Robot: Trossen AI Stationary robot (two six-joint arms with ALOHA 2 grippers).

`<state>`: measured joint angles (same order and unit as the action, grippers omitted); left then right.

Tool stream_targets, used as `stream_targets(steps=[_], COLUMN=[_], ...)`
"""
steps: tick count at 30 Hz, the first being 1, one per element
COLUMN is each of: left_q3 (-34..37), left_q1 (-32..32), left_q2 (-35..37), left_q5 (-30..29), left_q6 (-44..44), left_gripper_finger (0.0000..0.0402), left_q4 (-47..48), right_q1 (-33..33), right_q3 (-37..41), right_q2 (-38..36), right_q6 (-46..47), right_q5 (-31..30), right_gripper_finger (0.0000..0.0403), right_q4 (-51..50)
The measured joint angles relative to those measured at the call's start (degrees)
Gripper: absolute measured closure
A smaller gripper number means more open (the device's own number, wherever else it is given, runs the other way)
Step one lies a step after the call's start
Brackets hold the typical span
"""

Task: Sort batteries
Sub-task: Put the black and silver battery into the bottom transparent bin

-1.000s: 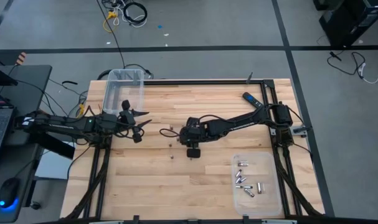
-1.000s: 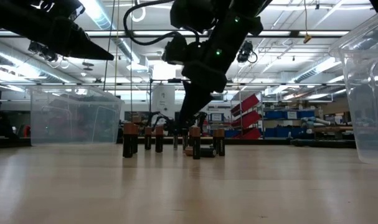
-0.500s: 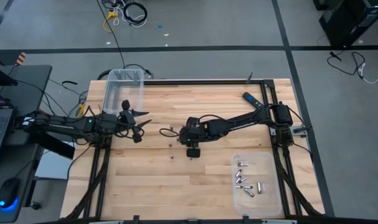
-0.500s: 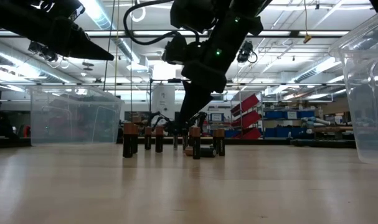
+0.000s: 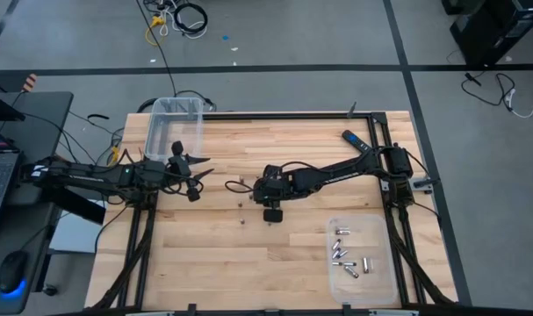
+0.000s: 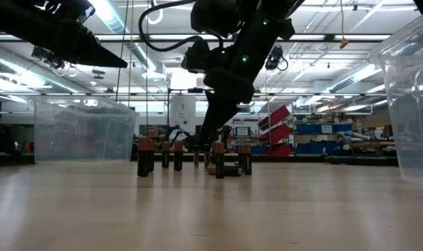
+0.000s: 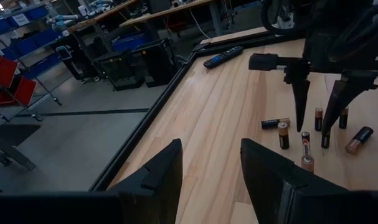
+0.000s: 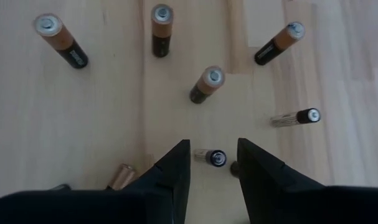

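Several brown-and-black batteries (image 8: 206, 83) stand upright on the wooden table near its middle, and a few lie flat (image 8: 296, 117). My right gripper (image 8: 212, 149) points steeply down over this cluster (image 5: 241, 186), open. One small dark battery (image 8: 212, 157) sits on the table between its fingertips, and no touch shows. In the low view the cells (image 6: 143, 157) stand in a row under the right gripper (image 6: 205, 136). My left gripper (image 7: 210, 163) hangs open and empty above the table's left part (image 5: 205, 167). Silvery batteries (image 5: 347, 254) lie in a clear tray.
A clear tub (image 5: 174, 130) stands at the table's far left. A clear flat tray (image 5: 378, 263) lies at the near right. A black-and-blue remote (image 5: 353, 140) rests at the far right. The standing cells are all in one cluster. Black frame rails edge the table.
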<state>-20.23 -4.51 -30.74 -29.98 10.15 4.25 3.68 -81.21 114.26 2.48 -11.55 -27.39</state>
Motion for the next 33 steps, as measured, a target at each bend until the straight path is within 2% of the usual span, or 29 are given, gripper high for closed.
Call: stream_targets(steps=[33], left_q3=[0.00], left_q1=[0.01], left_q2=[0.00], left_q5=[0.00], left_q6=[0.00], left_gripper_finger=[0.0241], left_q4=[-0.02], right_q1=[-0.02], right_q3=[0.00], right_q2=[0.00], right_q6=[1.92], right_q5=[0.96], right_gripper_finger=[0.0293], right_q4=[-0.52])
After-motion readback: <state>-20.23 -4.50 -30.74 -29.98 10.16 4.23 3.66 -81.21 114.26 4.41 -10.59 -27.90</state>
